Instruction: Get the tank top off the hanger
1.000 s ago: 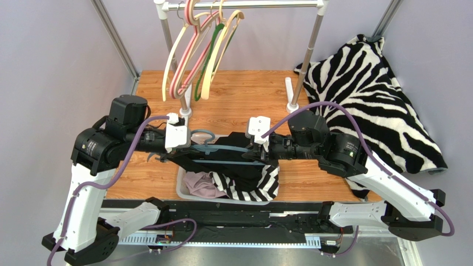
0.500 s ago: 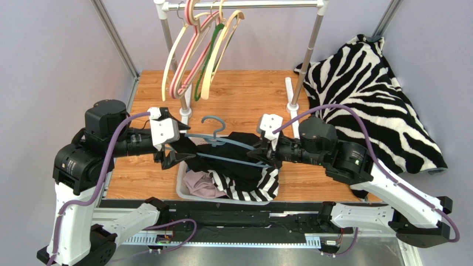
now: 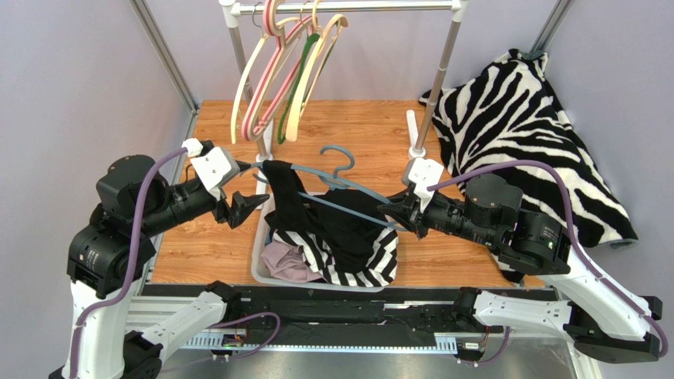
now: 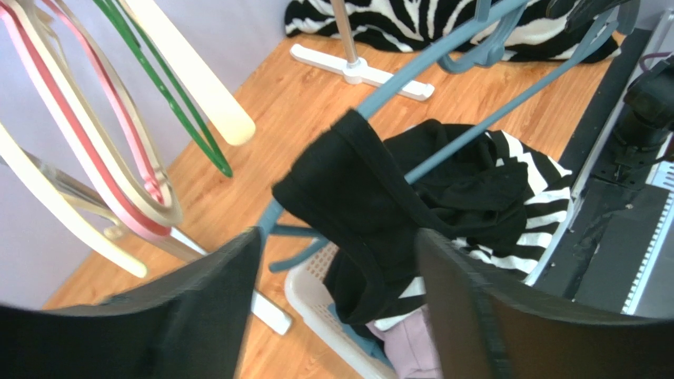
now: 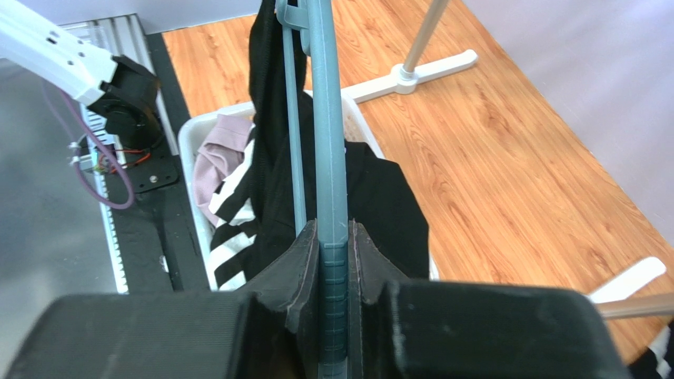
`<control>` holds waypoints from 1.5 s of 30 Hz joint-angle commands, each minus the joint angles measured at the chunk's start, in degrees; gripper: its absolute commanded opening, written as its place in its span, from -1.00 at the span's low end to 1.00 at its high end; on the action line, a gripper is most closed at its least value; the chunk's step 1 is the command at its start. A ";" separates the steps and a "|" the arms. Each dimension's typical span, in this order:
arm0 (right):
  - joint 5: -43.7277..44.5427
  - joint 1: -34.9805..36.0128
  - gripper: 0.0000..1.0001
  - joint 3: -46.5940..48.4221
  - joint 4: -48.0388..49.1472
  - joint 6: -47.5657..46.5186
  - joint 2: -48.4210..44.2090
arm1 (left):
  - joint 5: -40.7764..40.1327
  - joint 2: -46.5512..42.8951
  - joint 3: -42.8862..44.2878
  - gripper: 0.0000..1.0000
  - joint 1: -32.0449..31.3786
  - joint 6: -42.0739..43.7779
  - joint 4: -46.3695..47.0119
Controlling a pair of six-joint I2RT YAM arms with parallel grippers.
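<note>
The black tank top [image 3: 286, 204] hangs by one strap from the left end of the blue hanger [image 3: 340, 183] and droops into the white basket [image 3: 259, 268]. My right gripper [image 3: 395, 215] is shut on the hanger's right end and holds it above the basket. In the right wrist view the jaws [image 5: 332, 237] clamp the blue bar [image 5: 328, 142], with the top [image 5: 269, 158] draped beyond. My left gripper [image 3: 244, 207] is open and empty, just left of the top. In the left wrist view its fingers [image 4: 198, 308] frame the hanging top [image 4: 356, 181] without touching it.
The basket also holds a black-and-white striped garment [image 3: 356, 264] and a pink one [image 3: 285, 264]. A clothes rack with several empty hangers [image 3: 277, 71] stands at the back; its pole foot [image 3: 417, 150] rests on the table. A zebra-print blanket [image 3: 522, 134] lies at the right.
My right gripper has carried the hanger up and to the right. The top has slipped to the hanger's left end. My left gripper has drawn back left, open.
</note>
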 commanded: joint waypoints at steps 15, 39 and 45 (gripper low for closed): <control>-1.09 -0.10 -1.00 2.54 3.62 -0.11 1.55 | -0.71 4.62 -6.69 0.03 0.03 -11.58 7.19; 0.84 -0.10 -1.00 1.57 0.90 -0.02 -0.56 | 6.84 5.33 0.16 -1.00 2.57 -14.22 6.49; 2.58 -0.10 -1.00 1.57 -0.68 -0.02 -1.61 | 7.02 5.24 2.18 -1.00 3.89 -15.10 6.05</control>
